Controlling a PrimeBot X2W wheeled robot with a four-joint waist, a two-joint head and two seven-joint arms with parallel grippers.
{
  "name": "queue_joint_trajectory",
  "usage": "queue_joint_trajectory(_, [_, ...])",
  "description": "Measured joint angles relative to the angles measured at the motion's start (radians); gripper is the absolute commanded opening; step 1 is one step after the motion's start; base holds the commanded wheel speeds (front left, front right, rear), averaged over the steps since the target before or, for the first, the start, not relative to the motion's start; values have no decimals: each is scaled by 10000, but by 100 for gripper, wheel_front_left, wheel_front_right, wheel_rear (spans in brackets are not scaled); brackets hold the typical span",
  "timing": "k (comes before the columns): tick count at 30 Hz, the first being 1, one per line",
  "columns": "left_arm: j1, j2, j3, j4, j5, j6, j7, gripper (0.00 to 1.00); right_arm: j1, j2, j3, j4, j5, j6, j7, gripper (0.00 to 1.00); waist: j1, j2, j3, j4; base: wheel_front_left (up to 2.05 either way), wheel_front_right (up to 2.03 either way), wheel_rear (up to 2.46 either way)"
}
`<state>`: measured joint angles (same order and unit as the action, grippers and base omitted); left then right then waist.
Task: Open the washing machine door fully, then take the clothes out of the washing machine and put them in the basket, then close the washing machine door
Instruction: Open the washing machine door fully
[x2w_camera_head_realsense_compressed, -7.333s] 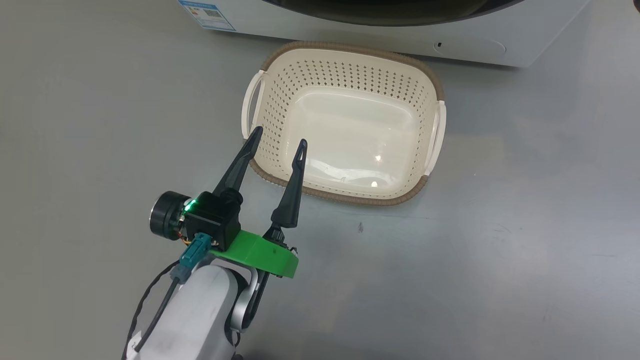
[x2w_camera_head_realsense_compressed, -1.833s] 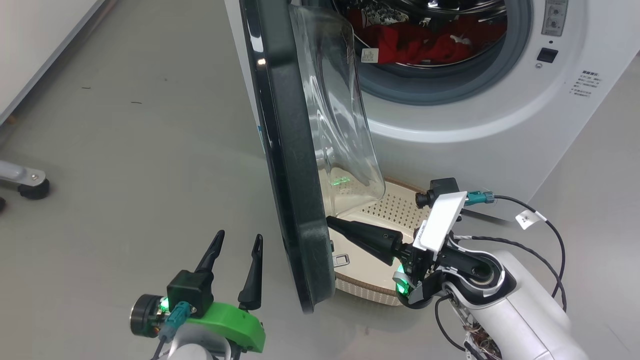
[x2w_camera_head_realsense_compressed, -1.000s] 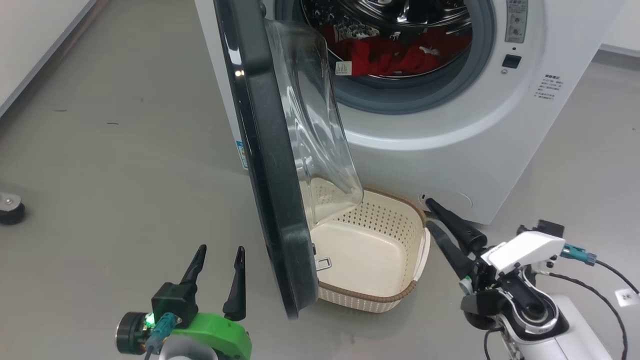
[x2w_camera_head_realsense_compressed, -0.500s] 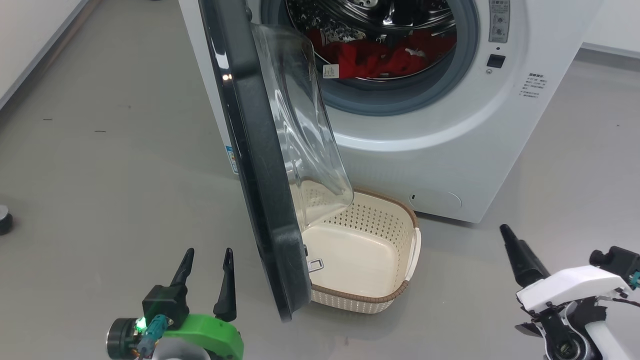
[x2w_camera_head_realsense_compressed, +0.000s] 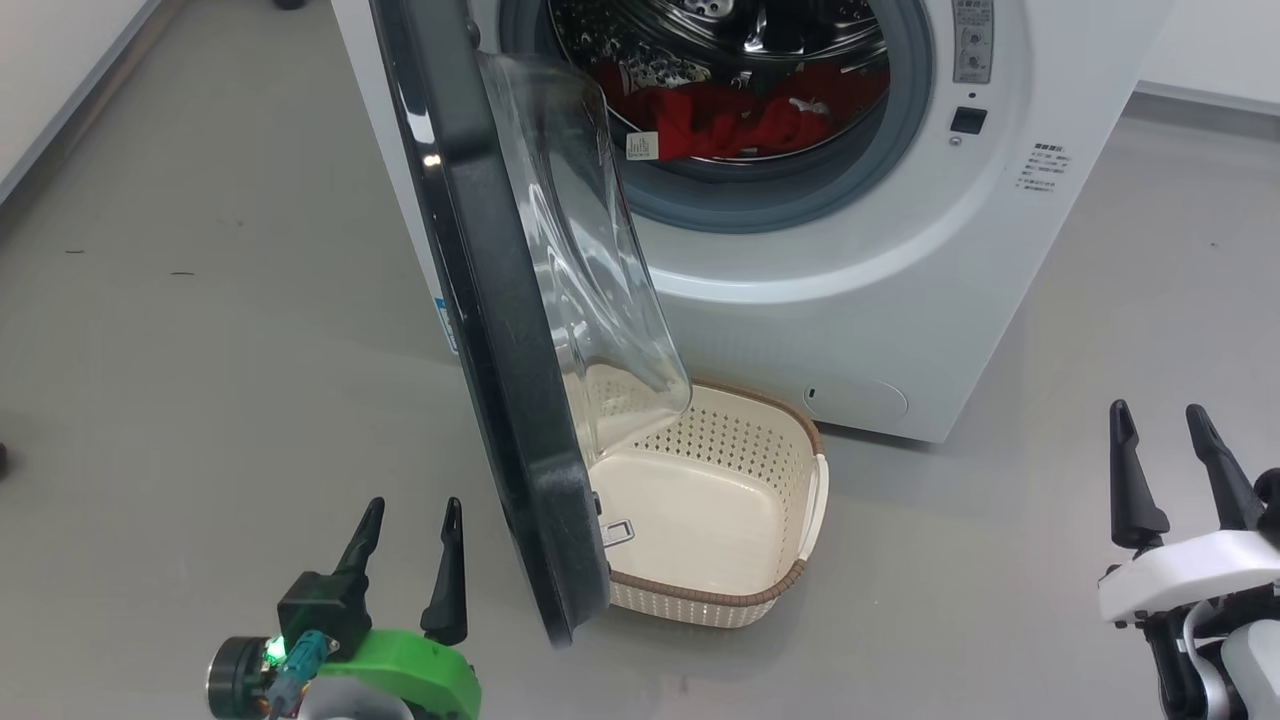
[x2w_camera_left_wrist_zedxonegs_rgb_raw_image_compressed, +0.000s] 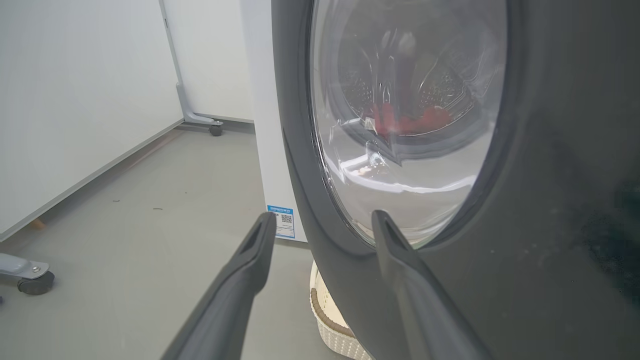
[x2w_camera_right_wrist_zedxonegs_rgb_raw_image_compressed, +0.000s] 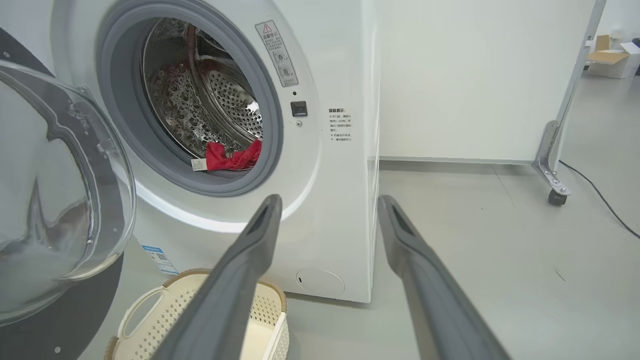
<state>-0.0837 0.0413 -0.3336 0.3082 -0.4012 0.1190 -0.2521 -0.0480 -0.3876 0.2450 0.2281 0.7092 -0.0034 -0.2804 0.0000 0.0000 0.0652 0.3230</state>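
Head view: washing machine door (x2w_camera_head_realsense_compressed: 480, 330) stood open, hinged on the left of the washing machine (x2w_camera_head_realsense_compressed: 830, 290), black rim nearly edge-on to camera, glass bowl (x2w_camera_head_realsense_compressed: 580, 250) bulging to the right. Clothes (x2w_camera_head_realsense_compressed: 740, 115) were in the steel drum (x2w_camera_head_realsense_compressed: 720, 40), a red heap low behind the grey gasket (x2w_camera_head_realsense_compressed: 760, 200), with a white tag (x2w_camera_head_realsense_compressed: 641, 145) at its left end. Basket (x2w_camera_head_realsense_compressed: 790, 575) sat on the floor (x2w_camera_head_realsense_compressed: 200, 350) just in front of the washer's base, empty, its left part under the door's lower edge. Left hand (x2w_camera_head_realsense_compressed: 414, 505) was low left, just left of the door's bottom edge, fingers spread, nothing in it. Right hand (x2w_camera_head_realsense_compressed: 1156, 408) was low right, well apart from basket and washer, fingers spread, also empty. Both pointed up the view.

Left wrist view: the door's outer face took up the right side, red clothes faintly visible through the glass. Both fingers were apart; the right one overlapped the door rim, contact could not be told. Blue label (x2w_camera_left_wrist_zedxonegs_rgb_raw_image_compressed: 281, 221) was low on the washer's side, a basket corner showed under the door, and a castor (x2w_camera_left_wrist_zedxonegs_rgb_raw_image_compressed: 32, 282) stood at the floor's left edge.

Right wrist view: fingers wide apart, aimed at the washer's front right corner. Clothes lay at the drum's lower lip, the basket was below left, and the glass bowl was at far left. A wheeled panel foot (x2w_camera_right_wrist_zedxonegs_rgb_raw_image_compressed: 555, 195) and a cable (x2w_camera_right_wrist_zedxonegs_rgb_raw_image_compressed: 600, 195) were on the floor to the right.
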Motion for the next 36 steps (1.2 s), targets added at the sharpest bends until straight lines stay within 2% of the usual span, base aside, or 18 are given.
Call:
queue_joint_trajectory(4, [14,0,12,4,10,0,0,100,1,-21,-50,-493,-1290,-543,182,100,0,0,-1,-66,0,0,0])
queue_joint_trajectory(6, [14,0,15,4,10,0,0,100,2,98,-253,-903,-1758,-713,198,100,0,0,6,-79,0,0,0])
queue_joint_trajectory(9, [14,0,23,-2,10,0,0,100,79,424,-360,-1254,-2165,-796,198,100,0,0,16,-87,0,0,0])
queue_joint_trajectory(21, [24,2,61,0,8,0,0,100,1408,1680,-320,-1563,-2836,-876,198,100,0,0,-63,-56,0,0,0])
queue_joint_trajectory(36, [51,2,58,86,8,0,0,100,1957,2307,-295,-1626,-3580,-869,198,100,0,0,-166,-47,0,0,0])
